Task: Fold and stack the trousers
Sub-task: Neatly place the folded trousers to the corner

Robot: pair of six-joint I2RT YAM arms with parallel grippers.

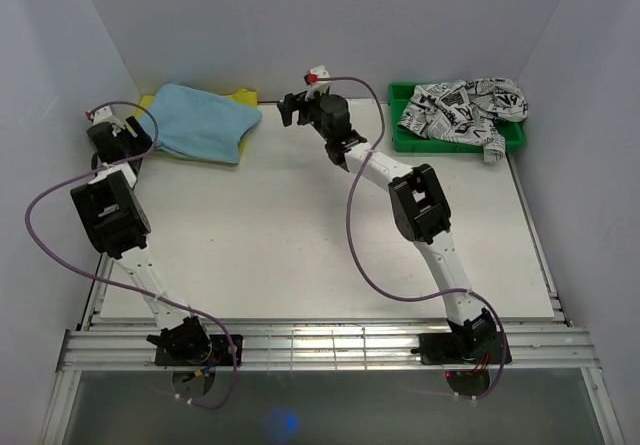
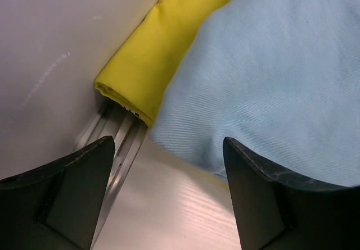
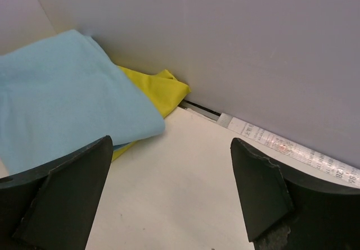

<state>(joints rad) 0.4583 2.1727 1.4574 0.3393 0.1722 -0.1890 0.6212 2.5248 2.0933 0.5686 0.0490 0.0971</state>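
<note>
From above, the trousers lie folded at the far left corner of the table, on top of a yellow garment that shows only as a rim behind and below them. The left fingers sit just beside their left edge, and the right fingers are near their right edge. Both are too small here to judge. A green bin at the far right holds a printed garment; its black lettering cannot be read.

The left wrist view shows the left fingers spread wide and holding nothing. The blue cloth overlaps the yellow fold. A small dark tag on the yellow edge is illegible. A metal rail runs along the wall.

The right wrist view shows the right fingers also wide apart and empty, with the trousers cut off at the left. Only this view shows a white strip with tiny numerals at the foot of the wall, and they are too blurred to read.
</note>
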